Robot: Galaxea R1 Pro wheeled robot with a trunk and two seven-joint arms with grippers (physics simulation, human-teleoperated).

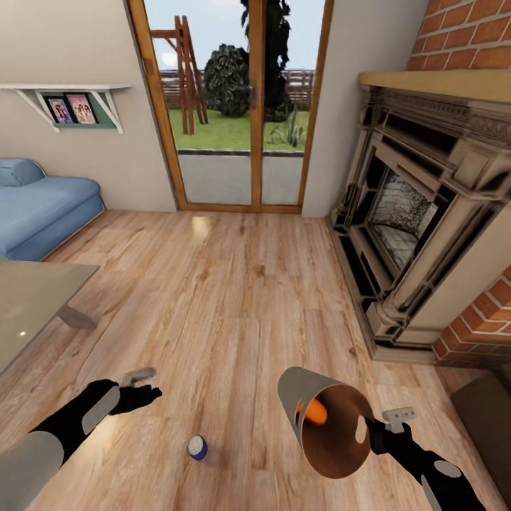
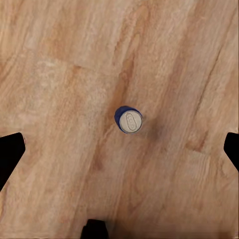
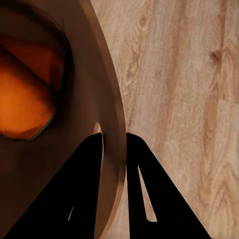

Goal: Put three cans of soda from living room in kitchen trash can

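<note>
The step in hand is judged to be the collection of the third can: two orange cans are already seen lying inside the trash can (image 1: 298, 404), while a dark blue can (image 1: 197, 447) stands upright on the wood plank floor (image 1: 234, 298) of the living room. All three cans are identified in these views.

The trash can is held tilted in the air by the right gripper (image 1: 380, 428), its mouth turned toward the camera, at about 5 o'clock in the head view. In the right wrist view the two fingers (image 3: 89, 189) are seen closed on the bin's rim (image 3: 113, 149), one inside the wall and one outside, beside the handle hole. The orange cans rest on the copper-brown inner wall.

The left gripper (image 1: 138, 389) is held above the floor at about 8 o'clock in the head view, near the blue can but clear of it. In the left wrist view the blue can (image 2: 129, 120) is seen from above, its silvery top centred between the widely spread fingertips (image 2: 10, 154); nothing is held or touched.

The next move is judged to call for a straight descent of the left gripper until the fingers flank the can, then closure on its body. A glancing contact could tip the can and set it rolling.
</note>
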